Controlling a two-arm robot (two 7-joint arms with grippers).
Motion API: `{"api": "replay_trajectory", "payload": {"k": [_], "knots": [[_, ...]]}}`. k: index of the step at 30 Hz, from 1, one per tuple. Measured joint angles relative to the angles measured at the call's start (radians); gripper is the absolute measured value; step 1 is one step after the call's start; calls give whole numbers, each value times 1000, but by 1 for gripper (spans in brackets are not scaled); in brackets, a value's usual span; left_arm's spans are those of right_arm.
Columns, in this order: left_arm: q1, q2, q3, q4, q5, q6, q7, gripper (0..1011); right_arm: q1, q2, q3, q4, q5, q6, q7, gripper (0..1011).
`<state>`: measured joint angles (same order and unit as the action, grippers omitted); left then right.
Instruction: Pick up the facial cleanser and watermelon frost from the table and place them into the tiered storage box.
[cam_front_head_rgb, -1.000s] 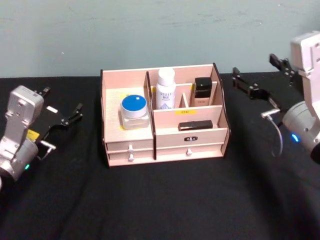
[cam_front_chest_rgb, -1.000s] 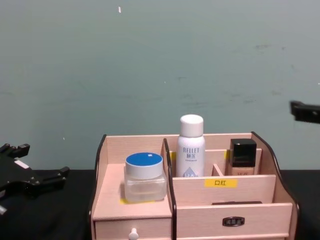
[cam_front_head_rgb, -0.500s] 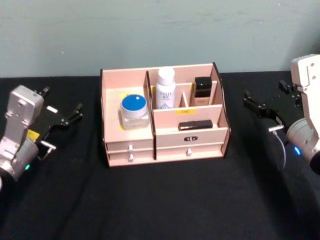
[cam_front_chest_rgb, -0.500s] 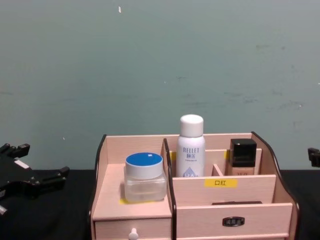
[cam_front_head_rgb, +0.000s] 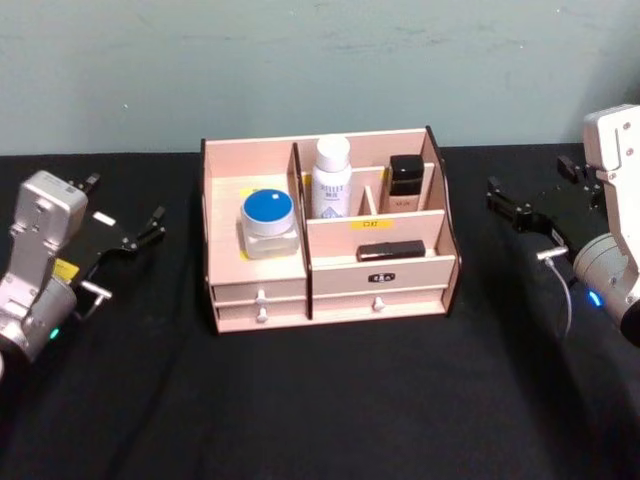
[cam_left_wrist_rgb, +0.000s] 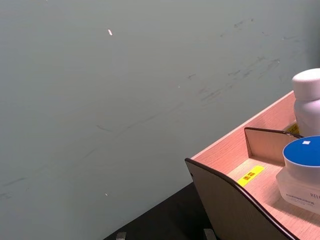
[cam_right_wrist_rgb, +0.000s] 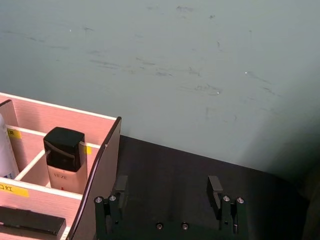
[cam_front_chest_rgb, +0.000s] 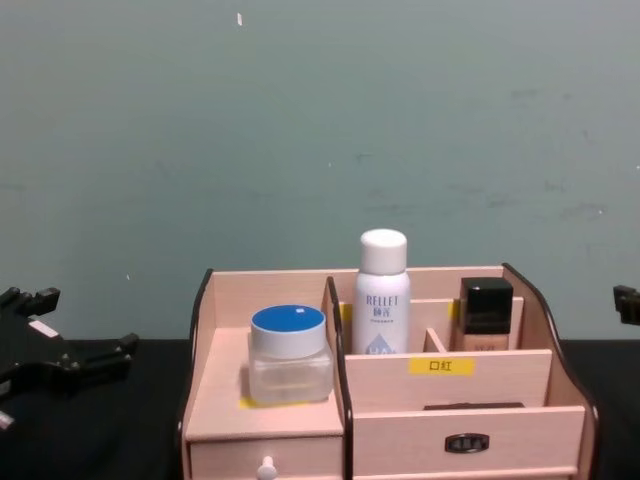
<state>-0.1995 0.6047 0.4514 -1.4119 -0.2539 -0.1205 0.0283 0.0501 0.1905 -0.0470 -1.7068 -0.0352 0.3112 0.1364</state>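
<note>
Tiered storage box (cam_front_head_rgb: 330, 290) sits between left tool (cam_front_head_rgb: 125, 235) and right tool (cam_front_head_rgb: 535, 205); both seemingly spread, empty.

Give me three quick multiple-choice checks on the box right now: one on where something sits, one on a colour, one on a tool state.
1. Where does the jar sit in the tiered storage box?
A. left compartment
B. front right slot
C. on the table

2. What colour is the jar's lid?
A. white
B. blue
C. black

3. How is the right tool?
A. shut on a bottle
B. open, holding nothing
C. shut on the box wall

Answers: 1 A, the head view shows it in the wide left bay. 2 B, a blue disc tops it. 3 B, the right wrist view shows spread fingers with nothing between, beside the box. The left tool is parked to the box's left.
</note>
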Motion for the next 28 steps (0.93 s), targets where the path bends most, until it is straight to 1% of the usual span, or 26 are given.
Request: {"api": "replay_trajectory", "payload": {"k": [28], "knots": [[0, 0, 0, 0, 0, 0, 0, 1001, 0, 1, -2, -6, 3, -2, 2, 1002]]}}
